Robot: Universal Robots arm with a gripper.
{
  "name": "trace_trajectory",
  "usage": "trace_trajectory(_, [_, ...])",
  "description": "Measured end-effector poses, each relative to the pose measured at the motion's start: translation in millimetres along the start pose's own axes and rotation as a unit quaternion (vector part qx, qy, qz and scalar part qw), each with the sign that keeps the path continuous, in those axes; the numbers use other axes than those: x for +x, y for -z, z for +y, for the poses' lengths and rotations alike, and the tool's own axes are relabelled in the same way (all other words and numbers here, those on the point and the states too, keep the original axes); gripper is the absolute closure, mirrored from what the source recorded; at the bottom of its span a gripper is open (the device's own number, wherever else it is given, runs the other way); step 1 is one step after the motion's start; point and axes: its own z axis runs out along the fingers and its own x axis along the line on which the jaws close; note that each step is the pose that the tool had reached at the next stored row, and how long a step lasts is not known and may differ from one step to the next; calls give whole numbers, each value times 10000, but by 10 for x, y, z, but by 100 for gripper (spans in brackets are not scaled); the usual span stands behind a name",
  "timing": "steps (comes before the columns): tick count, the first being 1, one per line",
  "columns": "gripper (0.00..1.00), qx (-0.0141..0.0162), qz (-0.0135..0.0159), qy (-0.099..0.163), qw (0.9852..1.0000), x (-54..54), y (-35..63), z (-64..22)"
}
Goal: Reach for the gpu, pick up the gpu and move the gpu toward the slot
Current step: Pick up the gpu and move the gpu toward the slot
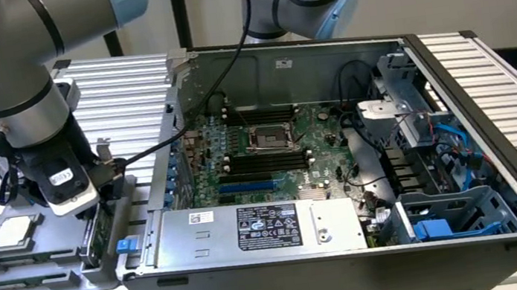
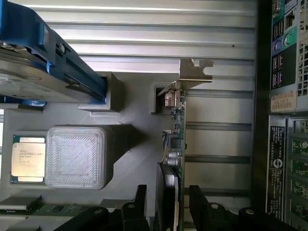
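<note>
- Wrist view: gripper (image 2: 168, 191) fingers apart, straddling the gpu (image 2: 176, 139), which stands edge-on between them in the grey holder (image 2: 130, 144)
- A good grasp likely means closing squarely, centred on the board — no tilt, no pressure on components

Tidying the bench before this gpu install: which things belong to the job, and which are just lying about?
Job: gpu, standing on edge in the grey holder; hand, open astride it; blue slot.
Lying about: silver chip; hard drive with blue rails.
</note>
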Motion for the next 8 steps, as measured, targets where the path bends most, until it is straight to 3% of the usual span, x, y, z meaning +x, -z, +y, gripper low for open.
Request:
trace_trajectory(4, [54, 0, 0, 0, 10000, 0, -1, 0])
trace_trajectory(5, [61, 0, 0, 0, 10000, 0, -1, 0])
trace_trajectory(8, [61, 0, 1, 0, 10000, 0, -1, 0])
